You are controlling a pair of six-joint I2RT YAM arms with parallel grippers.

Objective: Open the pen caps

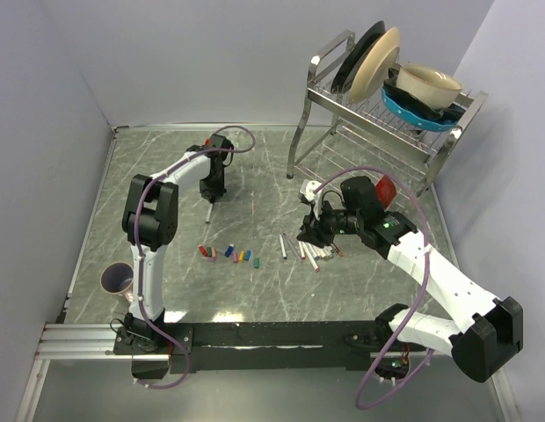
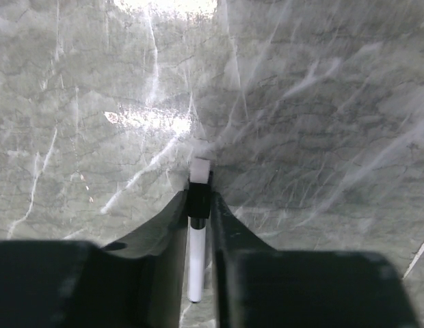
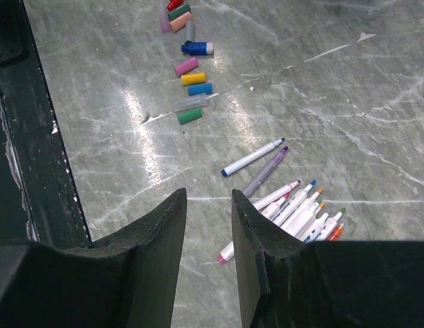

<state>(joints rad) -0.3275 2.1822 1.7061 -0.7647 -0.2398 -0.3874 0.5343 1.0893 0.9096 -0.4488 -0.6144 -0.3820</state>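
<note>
Over toward the far left of the grey marbled table, the left gripper is clamped tight on a thin white-barrelled marker, which is held flat along the tabletop. Through its wrist camera the black fingers pinch right at a short black cap on the marker's end, with a small white tip poking out past it (whether that tip touches the stone I can't make out). The right gripper hangs with its jaws parted and nothing between them, well above a loose bunch of uncapped white markers lying fanned out on the table right of the middle. Their coloured tips are bare, and two of them, one blue-tipped and one purple, lie a little apart from the rest. The small coloured plastic pen caps lie in a crooked row on the bare table between the two arms, near the markers on their left but not touching them. The right wrist view shows the row as red, green, salmon, grey, blue, pink, yellow, blue again, a pale one and green. A purple cup stands near the left edge beside the left arm's base, and a metal dish rack at the far right holds plates and bowls.
</note>
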